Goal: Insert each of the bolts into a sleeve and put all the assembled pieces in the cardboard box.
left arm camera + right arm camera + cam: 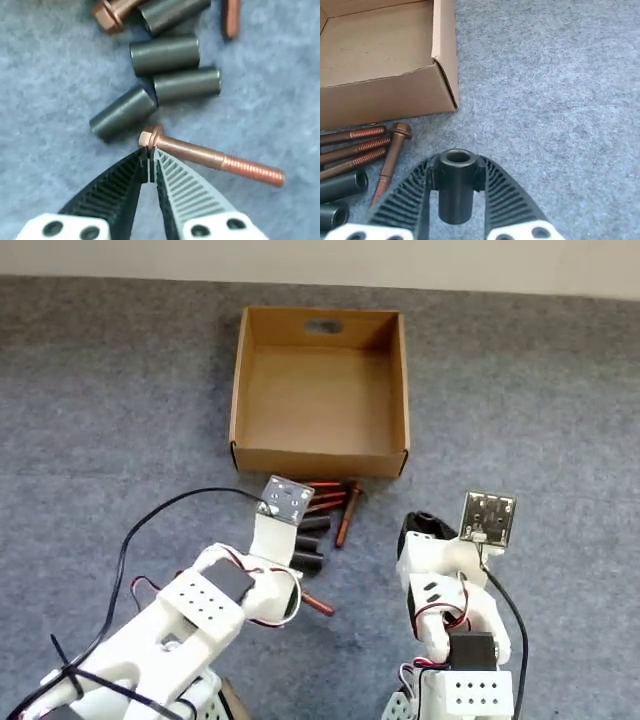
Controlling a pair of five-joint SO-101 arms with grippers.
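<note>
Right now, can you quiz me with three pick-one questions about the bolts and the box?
1. Where do the loose bolts lie, relative to the cardboard box? A inside it; B on the carpet outside it; C on its rim.
2. What colour are the bolts? A copper; B green; C white.
3. The right gripper is: A open, empty; B shut on a bolt; C shut on a dark sleeve.
Answers: B, they lie on carpet; A, their shanks look copper; C, it clamps the sleeve.
</note>
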